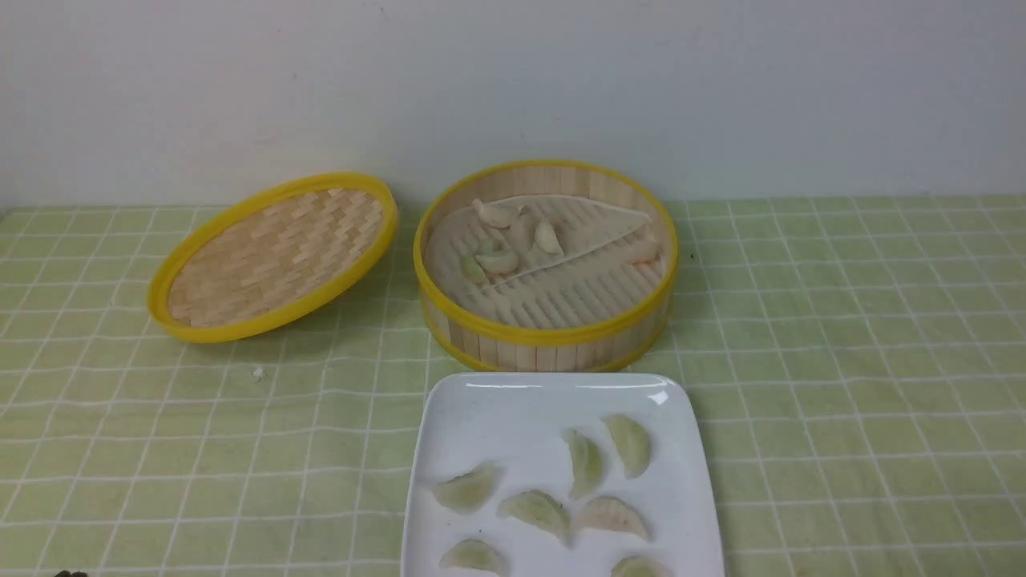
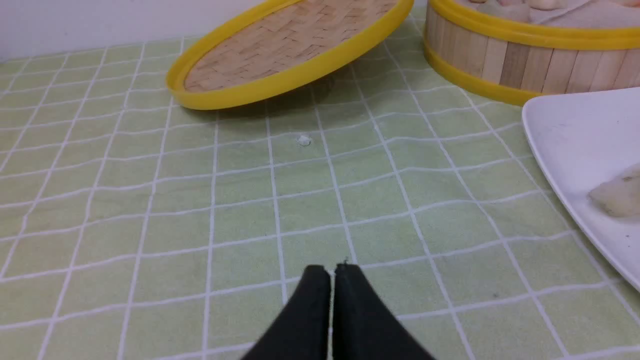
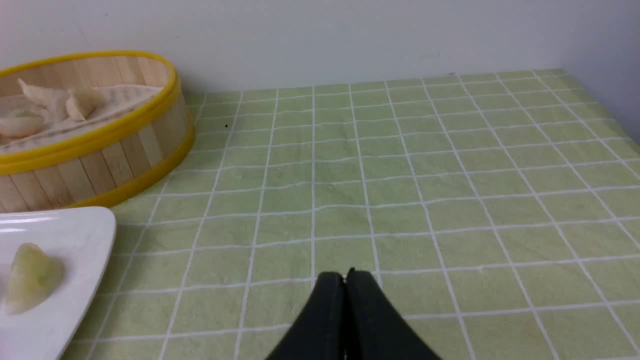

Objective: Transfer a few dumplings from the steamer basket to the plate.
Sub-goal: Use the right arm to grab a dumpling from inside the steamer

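Note:
The steamer basket (image 1: 545, 332) stands at the back centre with several dumplings (image 1: 497, 260) on its folded liner sheet. The white square plate (image 1: 481, 401) lies in front of it and holds several pale green dumplings (image 1: 584, 462). Neither gripper shows in the front view. In the left wrist view my left gripper (image 2: 332, 271) is shut and empty, low over the cloth, left of the plate (image 2: 565, 135). In the right wrist view my right gripper (image 3: 345, 275) is shut and empty over the cloth, right of the plate (image 3: 75, 230) and the basket (image 3: 100, 150).
The woven bamboo lid (image 1: 272, 256) with a yellow rim leans tilted to the left of the basket. A small white crumb (image 1: 258, 373) lies on the green checked cloth (image 1: 842, 361) in front of the lid. A white wall stands behind the table.

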`<action>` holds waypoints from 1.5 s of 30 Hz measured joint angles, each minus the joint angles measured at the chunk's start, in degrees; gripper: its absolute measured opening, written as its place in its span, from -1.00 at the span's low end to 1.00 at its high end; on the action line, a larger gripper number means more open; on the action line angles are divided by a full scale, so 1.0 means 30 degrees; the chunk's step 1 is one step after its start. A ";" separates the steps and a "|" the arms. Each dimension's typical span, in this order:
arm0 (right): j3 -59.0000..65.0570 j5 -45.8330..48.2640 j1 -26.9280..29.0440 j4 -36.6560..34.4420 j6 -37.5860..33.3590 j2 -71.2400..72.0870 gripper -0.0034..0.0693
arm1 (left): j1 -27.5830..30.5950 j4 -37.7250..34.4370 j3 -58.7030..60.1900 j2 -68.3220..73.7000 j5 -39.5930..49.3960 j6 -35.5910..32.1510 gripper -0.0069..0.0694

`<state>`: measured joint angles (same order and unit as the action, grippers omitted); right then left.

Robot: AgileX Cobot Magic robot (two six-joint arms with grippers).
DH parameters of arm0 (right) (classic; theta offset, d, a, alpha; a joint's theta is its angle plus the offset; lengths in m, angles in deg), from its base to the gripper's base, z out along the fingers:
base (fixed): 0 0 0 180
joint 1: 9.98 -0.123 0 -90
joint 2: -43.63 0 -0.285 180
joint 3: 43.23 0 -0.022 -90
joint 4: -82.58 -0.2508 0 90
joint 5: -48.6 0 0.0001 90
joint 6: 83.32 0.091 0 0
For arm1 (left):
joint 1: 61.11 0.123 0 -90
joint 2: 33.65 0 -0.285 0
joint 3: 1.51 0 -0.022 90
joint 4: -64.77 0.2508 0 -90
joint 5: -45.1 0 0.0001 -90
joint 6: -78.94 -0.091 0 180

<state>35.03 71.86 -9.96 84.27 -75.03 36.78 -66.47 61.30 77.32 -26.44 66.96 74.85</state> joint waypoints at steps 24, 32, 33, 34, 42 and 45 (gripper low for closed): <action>0.0000 0.0000 0.0000 0.0000 0.0000 0.0000 -0.95 | 0.0000 0.0000 0.0000 0.0000 0.0000 0.0000 -0.83; 0.0043 -0.0527 0.0000 -0.0023 0.0045 0.0000 -0.95 | 0.0000 0.0000 0.0000 0.0000 0.0000 0.0000 -0.83; 0.0147 -0.1126 0.0000 -0.0802 0.0443 0.0000 -0.95 | 0.0000 0.0000 0.0000 0.0000 0.0000 0.0000 -0.83; 0.0216 -0.1817 0.0000 -0.1642 0.0885 0.0000 -0.95 | 0.0000 0.0000 0.0000 0.0000 0.0000 0.0000 -0.83; 0.0215 -0.7632 0.0000 -0.8975 0.4011 0.0000 -0.95 | 0.0000 0.0000 0.0000 0.0000 0.0004 0.0000 -0.83; 0.0215 -0.8376 0.0000 -0.9440 0.3987 0.0000 -0.95 | 0.0000 0.0000 0.0000 0.0000 0.0004 0.0000 -0.83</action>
<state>35.67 46.73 -9.96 55.95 -63.07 36.78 -66.47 61.30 77.32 -26.44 66.97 74.85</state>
